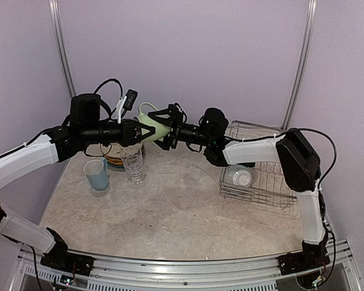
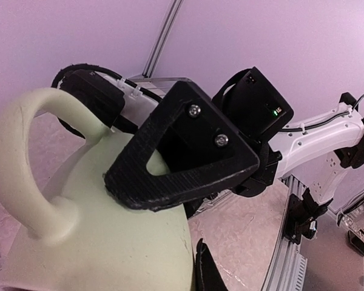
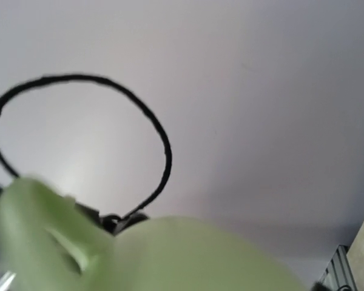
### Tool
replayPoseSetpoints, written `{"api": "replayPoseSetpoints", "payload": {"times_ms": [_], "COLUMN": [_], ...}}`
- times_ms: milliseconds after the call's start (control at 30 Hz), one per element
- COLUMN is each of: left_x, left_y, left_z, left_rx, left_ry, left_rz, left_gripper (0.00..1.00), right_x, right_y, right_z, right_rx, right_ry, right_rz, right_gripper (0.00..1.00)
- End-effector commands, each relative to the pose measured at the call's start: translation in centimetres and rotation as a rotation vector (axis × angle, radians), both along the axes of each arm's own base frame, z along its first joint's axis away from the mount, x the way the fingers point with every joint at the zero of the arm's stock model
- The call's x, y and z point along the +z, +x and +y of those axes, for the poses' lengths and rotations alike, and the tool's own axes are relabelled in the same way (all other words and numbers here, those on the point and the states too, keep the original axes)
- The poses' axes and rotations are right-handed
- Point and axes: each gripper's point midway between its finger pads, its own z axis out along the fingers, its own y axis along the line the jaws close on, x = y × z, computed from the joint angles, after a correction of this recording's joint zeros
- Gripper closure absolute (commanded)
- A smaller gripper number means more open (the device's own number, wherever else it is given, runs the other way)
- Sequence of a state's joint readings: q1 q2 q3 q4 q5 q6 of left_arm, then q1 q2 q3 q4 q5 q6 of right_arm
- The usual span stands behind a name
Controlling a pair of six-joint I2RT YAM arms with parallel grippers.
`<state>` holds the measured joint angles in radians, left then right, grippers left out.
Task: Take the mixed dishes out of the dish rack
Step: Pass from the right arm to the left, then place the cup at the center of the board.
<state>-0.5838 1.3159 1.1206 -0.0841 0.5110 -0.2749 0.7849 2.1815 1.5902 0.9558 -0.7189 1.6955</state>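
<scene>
Left of the dish rack (image 1: 261, 197), the pale green mug (image 1: 156, 127) hangs in mid-air: right fingers (image 2: 182, 157) wide around its body, left fingers (image 1: 144, 132) pinched narrow on its wall. Likely stiff, slick, breakable; grip rim firmly.

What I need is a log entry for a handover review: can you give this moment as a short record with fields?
held aloft: pale green mug, between both arms above the table
left gripper: closed at one end of the mug
right gripper: straddles the mug, one of its fingers against the body
table, left side: light blue mug, glass tumbler, plates behind
dish rack: on the right, one pale dish inside
</scene>
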Motion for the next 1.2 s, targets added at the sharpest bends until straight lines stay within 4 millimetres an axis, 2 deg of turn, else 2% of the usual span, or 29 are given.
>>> {"api": "replayPoseSetpoints", "payload": {"times_ms": [0, 67, 133, 267, 367, 633, 867, 1067, 1167], "left_x": [1.7, 2.9, 3.3, 3.5, 2.9, -3.1, -8.4, -13.6, -15.6], "left_y": [-0.5, -1.4, -1.8, -2.4, -3.1, -4.8, -6.3, -6.6, -6.5], "left_z": [2.5, 3.3, 4.3, 6.1, 7.5, 11.3, 14.0, 15.0, 15.0], "left_rx": [0.096, 0.109, 0.138, 0.200, 0.252, 0.417, 0.561, 0.618, 0.637], "left_ry": [-0.007, -0.021, -0.015, 0.011, 0.045, 0.187, 0.291, 0.444, 0.489], "left_rz": [-0.054, -0.089, -0.112, -0.119, -0.062, 0.230, 0.455, 0.609, 0.664], "left_gripper": [1.00, 1.00, 1.00, 1.00, 1.00, 1.00, 1.00, 1.00, 1.00], "right_x": [2.6, 2.2, 1.9, 1.1, 0.0, -2.8, -2.4, -2.3, -2.4], "right_y": [-0.6, -0.3, 0.0, 0.4, 1.3, 4.5, 6.6, 7.6, 8.1], "right_z": [-1.3, -1.4, -1.7, -2.2, -2.9, -5.8, -9.1, -11.6, -12.9], "right_rx": [-0.045, -0.057, -0.062, -0.067, -0.101, -0.239, -0.362, -0.440, -0.484], "right_ry": [0.062, 0.043, 0.048, 0.050, 0.015, -0.198, -0.374, -0.509, -0.620], "right_rz": [-0.181, -0.183, -0.186, -0.170, -0.165, -0.224, -0.295, -0.333, -0.388], "right_gripper": [0.02, 0.00, 0.00, 0.00, 0.00, 0.00, 0.00, 0.00, 0.00]}}
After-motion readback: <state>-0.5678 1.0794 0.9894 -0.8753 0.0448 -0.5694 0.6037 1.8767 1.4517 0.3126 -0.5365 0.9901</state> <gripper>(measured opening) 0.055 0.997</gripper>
